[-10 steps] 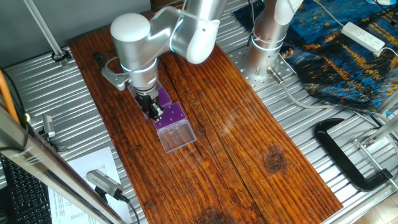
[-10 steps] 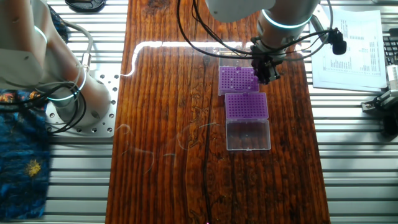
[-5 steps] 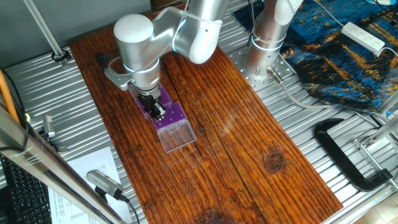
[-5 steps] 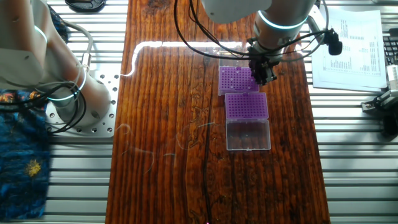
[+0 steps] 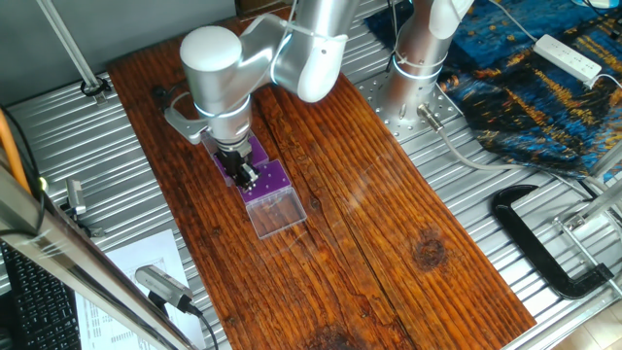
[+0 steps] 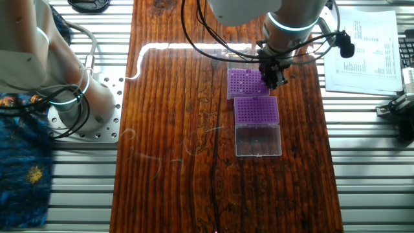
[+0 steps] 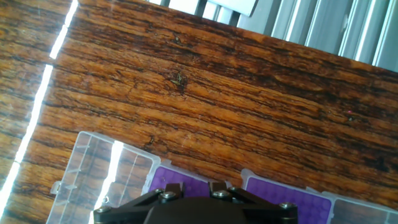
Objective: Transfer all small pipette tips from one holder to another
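Observation:
Two purple holders sit end to end on the wooden board, the far holder (image 6: 246,84) and the near holder (image 6: 256,110). Both show again in the first fixed view as one holder (image 5: 256,154) partly under the arm and the other holder (image 5: 269,182). A few pale dots, the small pipette tips (image 6: 247,74), show on the far holder. My gripper (image 6: 273,76) hangs low over that holder's right edge. In the hand view only the finger bases (image 7: 173,186) show over a purple holder (image 7: 163,178); the fingertips are hidden.
Clear hinged lids lie open at both ends of the holders: one lid (image 6: 259,140) and the other lid (image 6: 240,59). The wooden board (image 6: 174,129) lies on a ribbed metal table. Papers (image 6: 369,45) lie to the right, and the arm's base (image 6: 71,97) stands to the left.
The gripper has shifted a little to the left over the far holder's right edge. The holders and lids have not moved.

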{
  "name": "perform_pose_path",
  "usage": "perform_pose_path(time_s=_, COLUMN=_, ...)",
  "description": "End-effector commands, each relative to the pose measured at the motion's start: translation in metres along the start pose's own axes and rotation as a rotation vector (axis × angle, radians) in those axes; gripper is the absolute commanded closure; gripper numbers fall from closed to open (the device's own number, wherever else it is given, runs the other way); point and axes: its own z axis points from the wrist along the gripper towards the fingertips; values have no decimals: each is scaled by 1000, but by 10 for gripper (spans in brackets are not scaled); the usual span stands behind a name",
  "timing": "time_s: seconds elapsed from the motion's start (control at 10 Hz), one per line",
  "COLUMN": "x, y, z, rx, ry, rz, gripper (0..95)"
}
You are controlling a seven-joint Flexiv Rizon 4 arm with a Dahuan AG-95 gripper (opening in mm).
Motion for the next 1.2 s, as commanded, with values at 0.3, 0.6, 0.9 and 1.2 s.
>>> perform_pose_path(time_s=0.3, x=3, y=0, z=1, rx=-2, ry=2, rz=0, gripper=950)
perform_pose_path(time_s=0.6, x=3, y=0, z=-1, rx=-8, ry=-1, rz=-5, gripper=950)
perform_pose_path(time_s=0.9, x=3, y=0, z=-1, rx=-8, ry=-1, rz=-12, gripper=760)
perform_pose_path(time_s=1.2, x=3, y=0, z=-1, rx=-7, ry=3, rz=-6, gripper=760)
